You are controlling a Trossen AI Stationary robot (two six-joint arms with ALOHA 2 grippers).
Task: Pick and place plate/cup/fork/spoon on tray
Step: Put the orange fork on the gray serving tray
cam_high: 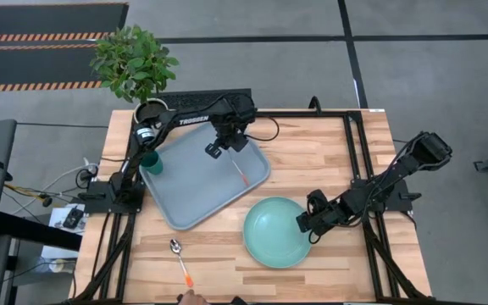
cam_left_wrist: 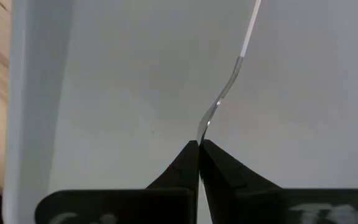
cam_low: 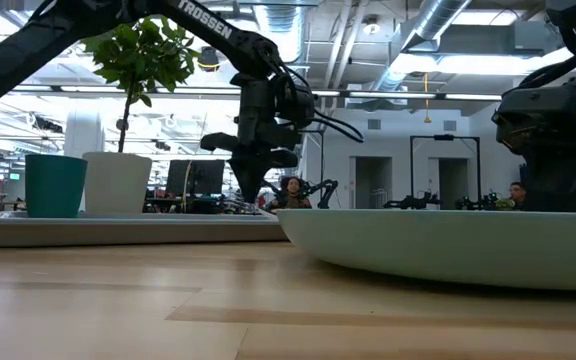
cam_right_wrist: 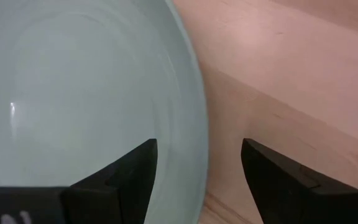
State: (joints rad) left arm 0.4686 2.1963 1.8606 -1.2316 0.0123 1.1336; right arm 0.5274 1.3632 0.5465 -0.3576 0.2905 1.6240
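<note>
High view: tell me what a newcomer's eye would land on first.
The large grey-blue tray lies tilted on the table's far left, with the left gripper shut on a fork above it and the teal cup at its left edge. Near the middle front, the mint-green plate lies on the wood, the open right gripper straddling its right rim. A spoon lies at the front edge.

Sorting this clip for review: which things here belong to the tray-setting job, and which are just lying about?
Job: tray; cup on it; plate; fork, pinched by left gripper; spoon; right gripper, open at the plate's rim.
Lying about: potted plant.
</note>
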